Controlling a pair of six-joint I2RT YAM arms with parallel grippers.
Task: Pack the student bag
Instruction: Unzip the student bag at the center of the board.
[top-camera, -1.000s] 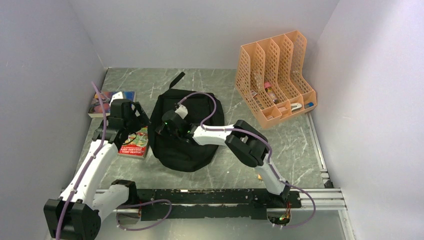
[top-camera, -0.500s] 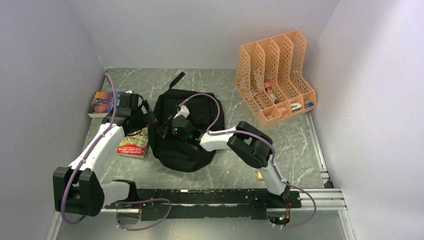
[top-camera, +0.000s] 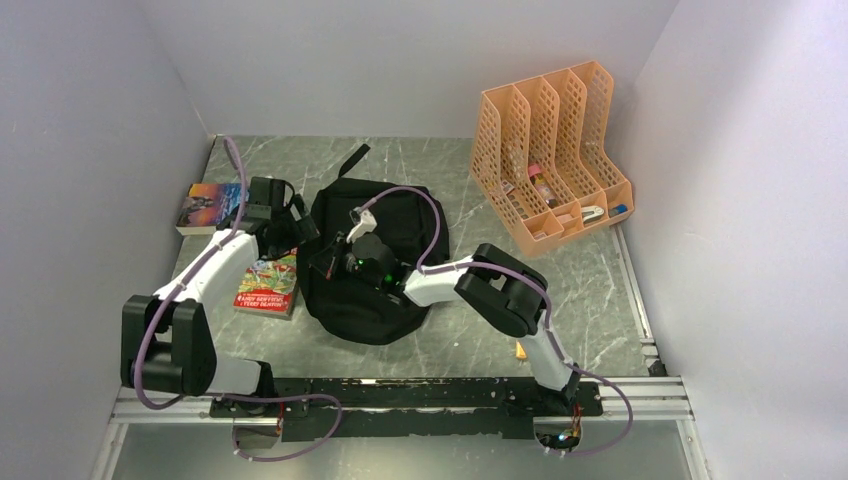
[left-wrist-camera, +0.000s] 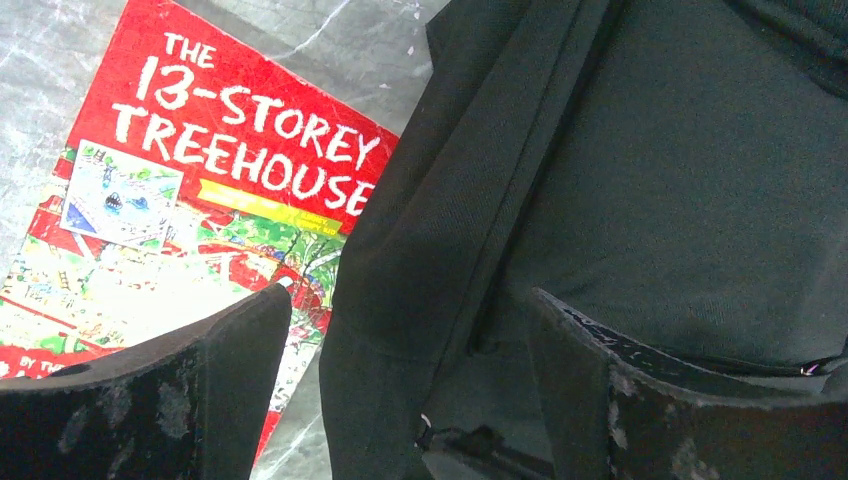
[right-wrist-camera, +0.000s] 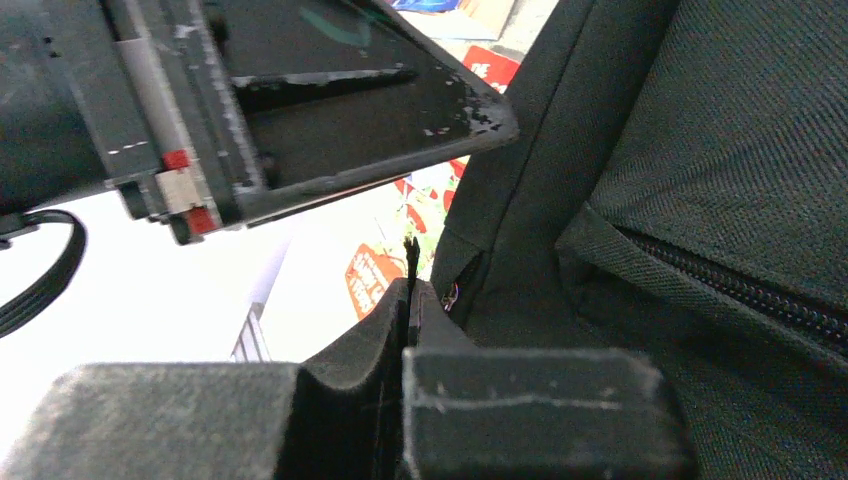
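The student bag (top-camera: 385, 270) lies flat and black in the middle of the table. My left gripper (top-camera: 297, 232) is at the bag's left edge. It stands open, with a fold of the bag's side (left-wrist-camera: 420, 250) between its fingers (left-wrist-camera: 225, 370) and no grip on it. My right gripper (top-camera: 328, 262) rests on the bag's left part, close to the left one. It is shut, with a thin black tab of the bag (right-wrist-camera: 411, 258) pinched between its pads. The bag's zipper (right-wrist-camera: 730, 290) runs to the right of it.
A red book, "The 13-Storey Treehouse" (left-wrist-camera: 200, 180), lies against the bag's left side (top-camera: 268, 285). Another book (top-camera: 208, 206) lies by the left wall. An orange mesh organiser (top-camera: 550, 150) with small items stands at the back right. The left gripper's finger (right-wrist-camera: 350, 110) hangs just above my right fingertips.
The left arm has reached forward and right, bringing its open gripper from over the books to the bag's left edge. The right gripper stayed shut on the bag, barely shifting.
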